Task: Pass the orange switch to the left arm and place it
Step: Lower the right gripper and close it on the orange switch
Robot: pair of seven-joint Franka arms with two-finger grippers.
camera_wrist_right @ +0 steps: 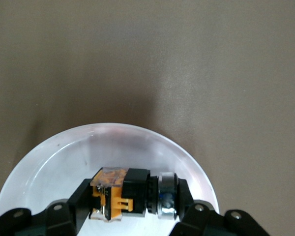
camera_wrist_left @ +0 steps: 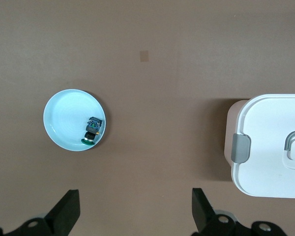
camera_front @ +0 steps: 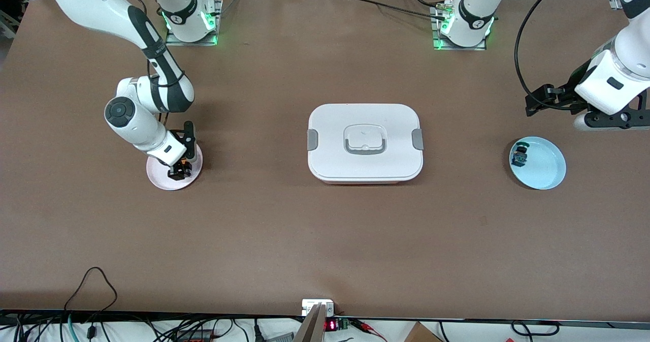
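Observation:
The orange switch (camera_wrist_right: 132,192), orange and black with a silvery ring, lies in the pink plate (camera_front: 157,177) toward the right arm's end of the table. My right gripper (camera_front: 180,171) is down in that plate and closing on the switch (camera_front: 181,169), one finger (camera_wrist_right: 81,199) at each end of it. The white box (camera_front: 364,142) with grey side clips stands in the middle of the table. My left gripper (camera_wrist_left: 135,209) is open and empty, up over the table beside the light blue plate (camera_front: 543,166); its arm waits there.
A green-and-black small part (camera_front: 520,155) lies in the light blue plate toward the left arm's end; it also shows in the left wrist view (camera_wrist_left: 92,130). The box's corner shows in the left wrist view (camera_wrist_left: 265,147). Cables lie along the table's front edge.

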